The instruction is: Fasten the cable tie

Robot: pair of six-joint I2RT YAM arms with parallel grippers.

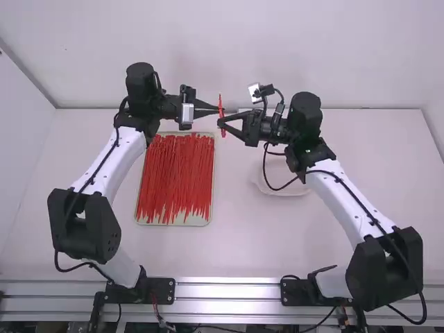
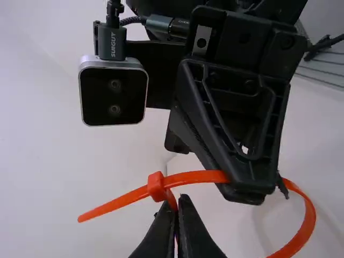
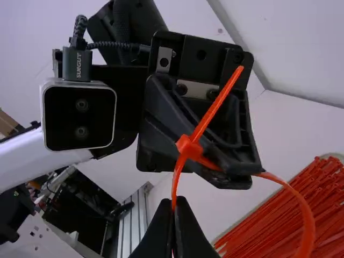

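- At the left of the white worktop (image 1: 243,236) you see a flat beige tray (image 1: 173,223). It carries a thick layer of spare ties (image 1: 177,177), all red-orange and lying roughly parallel.
- Just beyond the far end of this tray, the left tool (image 1: 210,107) hangs above the worktop and points to the right. In its own wrist view its two fingers are pressed together on the strap, directly under the head (image 2: 156,185).
- The cable tie (image 1: 221,114) is held in the air between the two tools, over the far middle of the worktop. It is thin, red-orange plastic with a small square head. The strap already passes through the head, so you have a wide loose loop on one side and a straight pointed tail sticking out on the other.
- The right tool (image 1: 225,125) meets it from the right and points to the left. Its fingers are clenched on the strap as well, close to the head.
- Under the right arm, a pale shallow dish (image 1: 284,192) lies on the worktop.
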